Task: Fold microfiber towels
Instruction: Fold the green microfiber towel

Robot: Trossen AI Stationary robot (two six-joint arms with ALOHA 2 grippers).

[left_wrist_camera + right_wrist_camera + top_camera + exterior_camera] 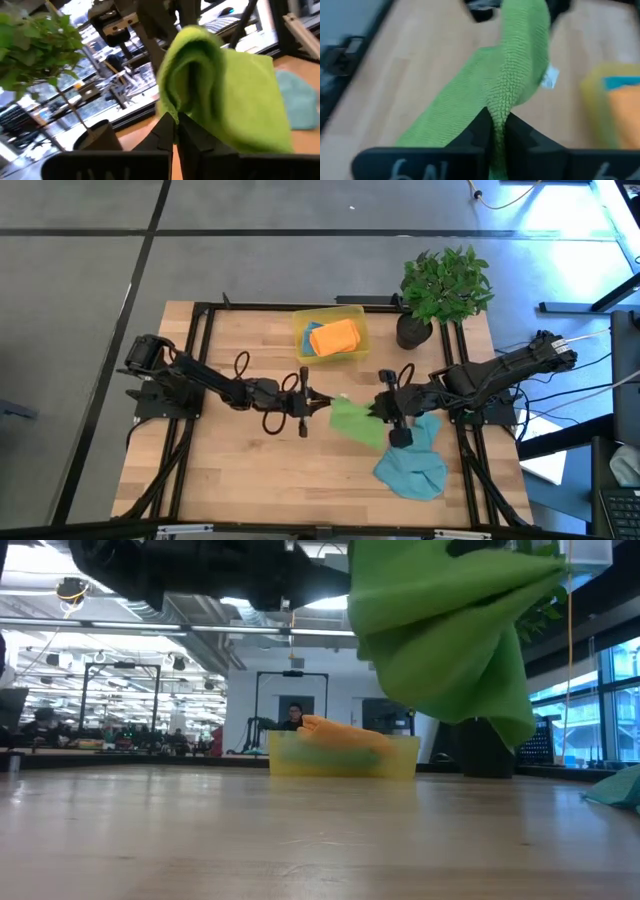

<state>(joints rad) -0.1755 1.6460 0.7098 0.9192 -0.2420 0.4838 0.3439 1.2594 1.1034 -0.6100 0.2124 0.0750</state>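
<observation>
The left gripper (318, 401) reaches in from the left over the middle of the table (240, 470), its fingers (172, 131) pinched tight on one edge of the green towel (358, 423). That towel hangs in the air between the two arms, clear of the wood, bunched and drooping in the low view. At its other side the right gripper (385, 412) has its fingers (492, 131) nipped close on a fold of the same cloth — so both grippers hold one towel. Behind them, at the table's far edge, stands one yellow bin (331, 335) with one orange towel (335, 337) lying on top inside it and a bit of teal cloth (313, 329) showing beside that; whether more lies beneath cannot be told. Right of the bin is one potted plant (443, 288). Near the front right of the table, just beside the right gripper, one teal towel (413, 461) lies crumpled on the wood.
</observation>
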